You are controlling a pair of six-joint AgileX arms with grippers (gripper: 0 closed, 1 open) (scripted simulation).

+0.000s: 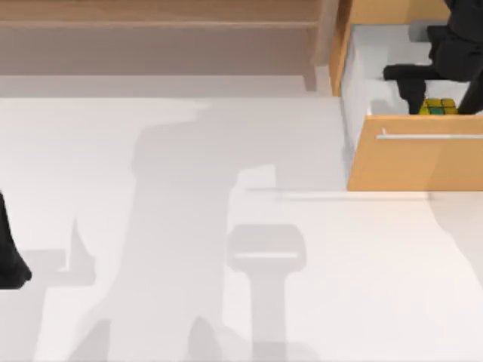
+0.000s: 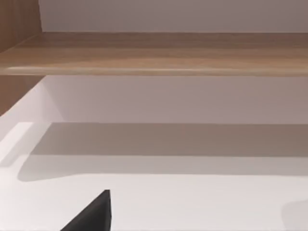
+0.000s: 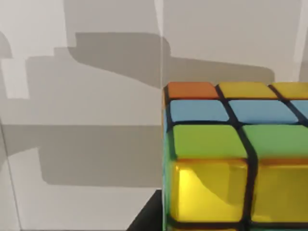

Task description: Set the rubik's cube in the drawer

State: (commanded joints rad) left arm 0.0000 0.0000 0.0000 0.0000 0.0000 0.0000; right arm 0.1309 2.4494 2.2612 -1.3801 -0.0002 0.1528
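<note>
We note a white table, plain-surfaced, with arm shadows across it. On it, at the far right, sits the drawer, pulled open; along the far edge stands a long brown wooden shelf.

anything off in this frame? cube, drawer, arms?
Nothing stands out. The drawer is pulled open at the table's upper right, undamaged, and the cube is held over its white interior in the right gripper. The left arm is parked at the table's left edge.
</note>
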